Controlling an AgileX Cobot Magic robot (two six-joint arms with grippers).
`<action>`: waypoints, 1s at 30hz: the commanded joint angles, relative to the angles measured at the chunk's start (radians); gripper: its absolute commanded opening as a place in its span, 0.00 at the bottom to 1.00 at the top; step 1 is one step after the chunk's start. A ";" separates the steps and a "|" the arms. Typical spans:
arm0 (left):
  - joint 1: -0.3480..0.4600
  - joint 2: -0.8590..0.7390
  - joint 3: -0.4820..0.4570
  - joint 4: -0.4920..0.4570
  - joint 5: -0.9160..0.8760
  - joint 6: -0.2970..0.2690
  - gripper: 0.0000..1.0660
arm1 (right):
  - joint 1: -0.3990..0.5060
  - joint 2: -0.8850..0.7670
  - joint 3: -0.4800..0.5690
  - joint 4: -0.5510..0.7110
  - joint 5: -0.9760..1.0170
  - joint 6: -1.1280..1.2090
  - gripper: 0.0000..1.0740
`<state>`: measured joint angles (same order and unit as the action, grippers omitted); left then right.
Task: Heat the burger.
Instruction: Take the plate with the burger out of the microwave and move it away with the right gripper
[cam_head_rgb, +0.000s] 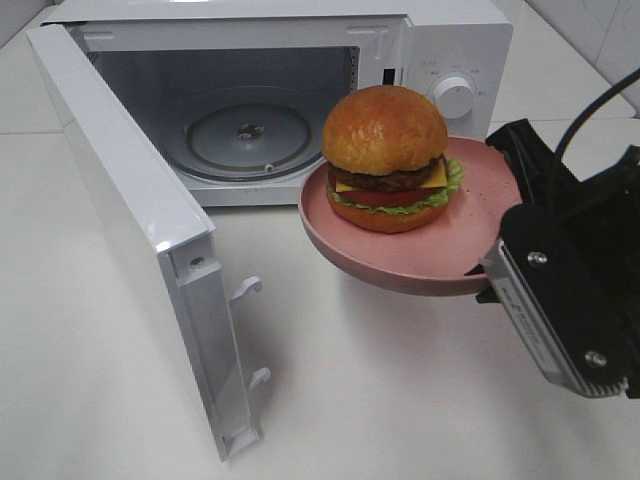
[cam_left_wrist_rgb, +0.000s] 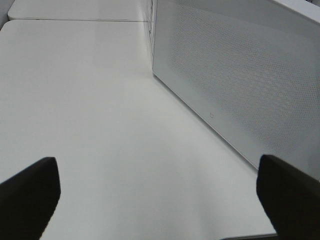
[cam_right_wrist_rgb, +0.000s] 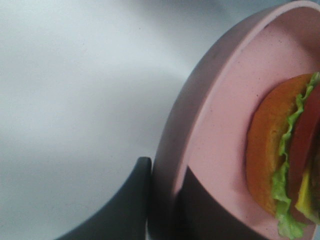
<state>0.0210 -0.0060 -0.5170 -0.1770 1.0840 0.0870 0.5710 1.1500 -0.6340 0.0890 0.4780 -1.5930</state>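
Right gripper: jaws closed on the rim of the pink plate, one finger under the rim, the other over it on the inner face. Plate is held clear of the white table, roughly level.

Burger sits upright on the plate, on the side away from the gripped edge, toward the microwave. Bun, lettuce, tomato, cheese and patty layers all stacked and intact. Burger does not touch the gripper.

Left gripper: jaws spread wide, nothing between them, only bare table beneath. Just beside it, the outer face of the microwave door.

Microwave door stands fully open, swung out to the left in the high view. Glass turntable visible in the cavity, nothing on it. Plate edge hangs in front of the cavity's right part, below the control knob. Nothing lies between plate and opening.
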 joint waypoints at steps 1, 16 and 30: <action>0.002 -0.004 0.001 -0.007 -0.014 -0.003 0.94 | -0.002 -0.102 0.027 -0.057 -0.004 0.066 0.00; 0.002 -0.004 0.001 -0.007 -0.014 -0.003 0.94 | -0.002 -0.356 0.053 -0.324 0.152 0.422 0.00; 0.002 -0.004 0.001 -0.007 -0.014 -0.003 0.94 | -0.002 -0.395 0.053 -0.587 0.221 1.063 0.00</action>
<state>0.0210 -0.0060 -0.5170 -0.1770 1.0840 0.0870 0.5710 0.7660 -0.5710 -0.4140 0.7510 -0.6510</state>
